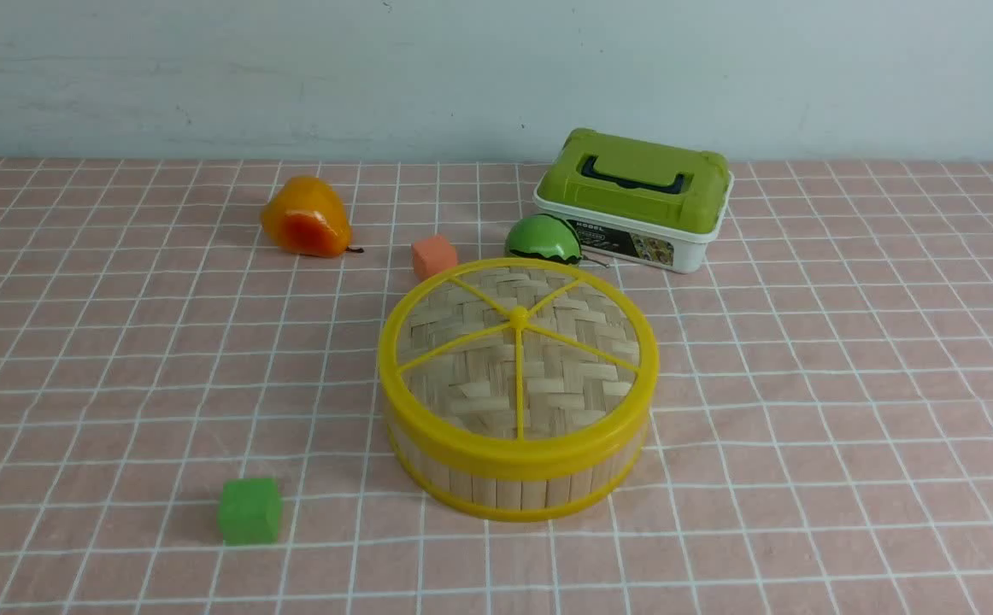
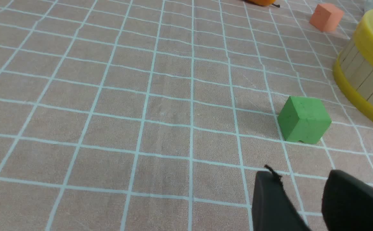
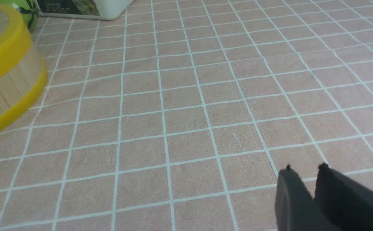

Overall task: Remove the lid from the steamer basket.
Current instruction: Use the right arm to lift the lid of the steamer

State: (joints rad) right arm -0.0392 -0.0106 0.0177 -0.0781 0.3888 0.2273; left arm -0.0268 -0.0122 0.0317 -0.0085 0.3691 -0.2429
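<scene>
The steamer basket (image 1: pixel 505 489) stands mid-table, with pale slat walls and yellow rims. The lid (image 1: pixel 518 342) lies flat on top of it, woven bamboo with yellow spokes and a centre knob. Neither arm shows in the front view. In the left wrist view my left gripper (image 2: pixel 300 175) hovers over bare cloth, open and empty, with the basket (image 2: pixel 366 77) off to one side. In the right wrist view my right gripper (image 3: pixel 306 170) has its tips a narrow gap apart with nothing between them, well away from the basket (image 3: pixel 10 86).
A green cube (image 1: pixel 249 510) sits front left of the basket, close to the left gripper (image 2: pixel 303 120). Behind the basket are an orange cube (image 1: pixel 434 256), an orange pear (image 1: pixel 304 218), a green melon toy (image 1: pixel 542 239) and a white box with a green lid (image 1: pixel 633 196).
</scene>
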